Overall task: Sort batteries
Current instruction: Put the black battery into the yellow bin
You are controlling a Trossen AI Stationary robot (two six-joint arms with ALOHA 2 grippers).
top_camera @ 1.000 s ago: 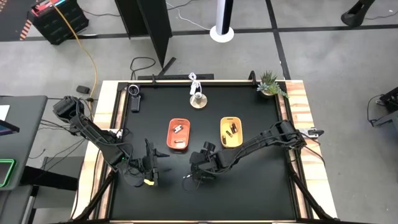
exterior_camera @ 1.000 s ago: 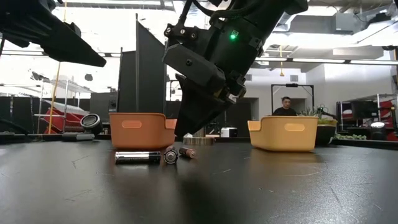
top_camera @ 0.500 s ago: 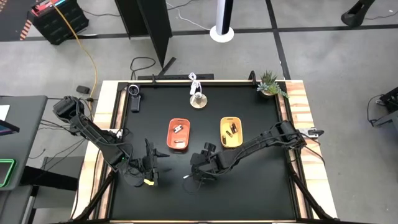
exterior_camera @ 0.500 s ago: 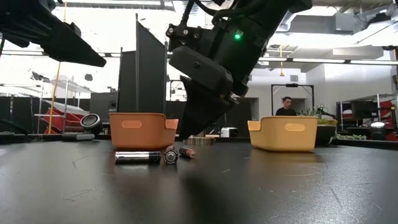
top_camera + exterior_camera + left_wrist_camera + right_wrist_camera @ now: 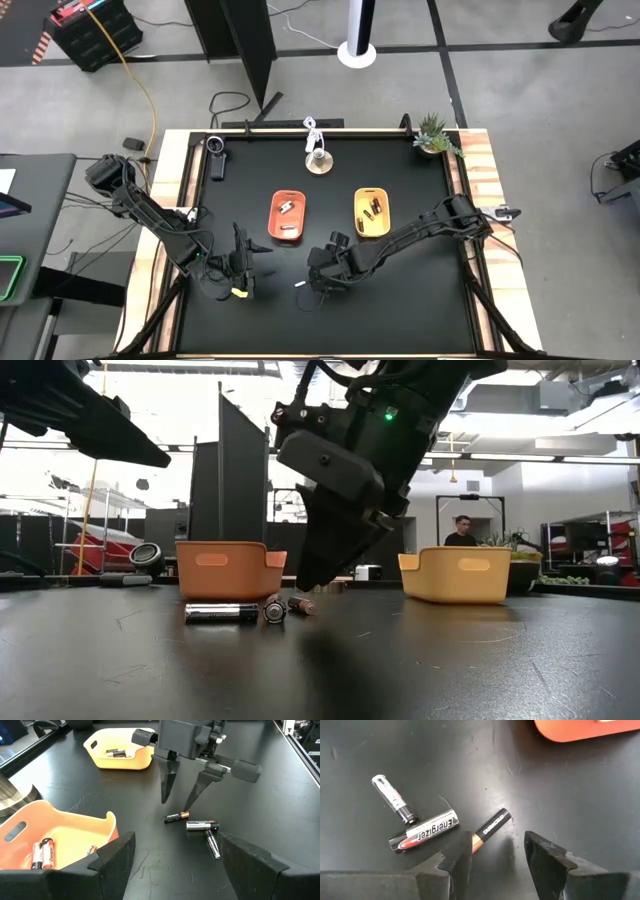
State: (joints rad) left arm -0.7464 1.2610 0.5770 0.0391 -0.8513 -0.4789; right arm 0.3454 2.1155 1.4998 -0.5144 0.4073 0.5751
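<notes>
Three batteries lie on the black table near its near edge: a dark, copper-ended one (image 5: 490, 827), a silver-and-black one (image 5: 422, 836) and a thin silvery one (image 5: 392, 799). They also show as a row of batteries (image 5: 250, 611) in the low view. My right gripper (image 5: 500, 855) (image 5: 176, 804) is open. It points down just above the copper-ended battery (image 5: 176, 816), one finger on either side, touching nothing. My left gripper (image 5: 177, 840) (image 5: 240, 265) is open and waits to the left. More batteries lie in the orange tray (image 5: 287, 215) and the yellow tray (image 5: 372, 212).
The orange tray (image 5: 228, 570) and yellow tray (image 5: 460, 575) stand beyond the loose batteries, toward the table's middle. A small plant (image 5: 435, 135), a round stand (image 5: 318, 160) and a black device (image 5: 215, 155) sit along the far edge. A person (image 5: 460, 532) is in the room behind.
My right gripper has moved slightly toward the table's right and a little lower, closer to the loose batteries, staying open. The batteries have stayed where they were.
</notes>
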